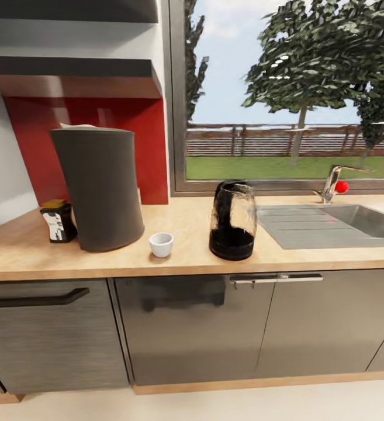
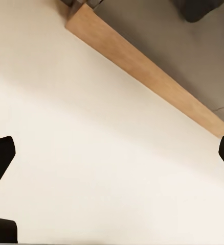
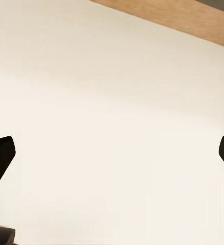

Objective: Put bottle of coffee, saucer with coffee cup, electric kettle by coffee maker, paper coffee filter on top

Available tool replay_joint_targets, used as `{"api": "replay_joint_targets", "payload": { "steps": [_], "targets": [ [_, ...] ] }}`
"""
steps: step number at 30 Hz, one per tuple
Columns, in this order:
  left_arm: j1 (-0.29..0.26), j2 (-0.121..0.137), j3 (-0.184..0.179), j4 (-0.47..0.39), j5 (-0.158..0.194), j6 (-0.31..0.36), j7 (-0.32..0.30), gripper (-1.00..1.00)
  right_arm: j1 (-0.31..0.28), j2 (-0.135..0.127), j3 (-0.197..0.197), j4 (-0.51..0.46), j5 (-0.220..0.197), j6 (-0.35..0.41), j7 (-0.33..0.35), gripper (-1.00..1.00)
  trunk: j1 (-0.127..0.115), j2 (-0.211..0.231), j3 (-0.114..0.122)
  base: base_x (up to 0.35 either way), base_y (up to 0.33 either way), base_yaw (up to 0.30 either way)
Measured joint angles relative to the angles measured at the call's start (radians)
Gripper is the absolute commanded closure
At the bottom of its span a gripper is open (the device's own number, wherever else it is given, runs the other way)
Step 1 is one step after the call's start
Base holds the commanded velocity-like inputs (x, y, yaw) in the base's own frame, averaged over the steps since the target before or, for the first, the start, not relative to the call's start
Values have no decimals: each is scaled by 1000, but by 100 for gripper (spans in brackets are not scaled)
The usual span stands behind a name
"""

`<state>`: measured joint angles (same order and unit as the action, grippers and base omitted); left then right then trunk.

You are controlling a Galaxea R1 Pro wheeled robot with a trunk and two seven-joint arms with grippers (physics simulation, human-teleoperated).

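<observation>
I am looking over the worktop (image 1: 16, 251) with the coffee maker (image 1: 98, 187) as my landmark. The bottle of coffee (image 1: 58, 221) is touching its left side; something pale, perhaps the filter, is sitting on top. The coffee cup (image 1: 161, 244) is standing just right, no saucer visible beneath, and the electric kettle (image 1: 233, 220) further right. My left end effector (image 2: 112, 153) and right end effector (image 3: 112, 153) are hanging spread wide and empty above the floor (image 3: 112, 102).

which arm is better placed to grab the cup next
Hedged: the left. The cup sits left of centre beside the coffee maker, the kettle to its right. Both wrist views show open fingers above floor, so neither is close.
</observation>
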<state>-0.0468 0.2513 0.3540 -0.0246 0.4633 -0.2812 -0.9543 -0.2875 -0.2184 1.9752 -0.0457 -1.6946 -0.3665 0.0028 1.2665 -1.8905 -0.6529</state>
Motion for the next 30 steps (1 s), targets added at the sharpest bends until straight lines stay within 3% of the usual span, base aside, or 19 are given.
{"api": "replay_joint_targets", "payload": {
  "steps": [14,17,20,30],
  "targets": [
    [0,0,0,0,0,0,0,-100,0,0,0,0,0,0,-1,-100,0,0,0,10,-305,30],
    [0,0,1,-1,0,0,0,-100,0,0,-1,0,0,0,-18,-100,0,0,0,0,-208,205],
    [0,0,1,0,0,0,-1,-100,0,5,0,1,-6,0,-78,-100,0,0,0,0,-52,254],
    [0,0,0,0,0,0,0,-100,0,6,0,1,-7,1,-87,-100,0,0,0,0,-188,88]
  ]
}}
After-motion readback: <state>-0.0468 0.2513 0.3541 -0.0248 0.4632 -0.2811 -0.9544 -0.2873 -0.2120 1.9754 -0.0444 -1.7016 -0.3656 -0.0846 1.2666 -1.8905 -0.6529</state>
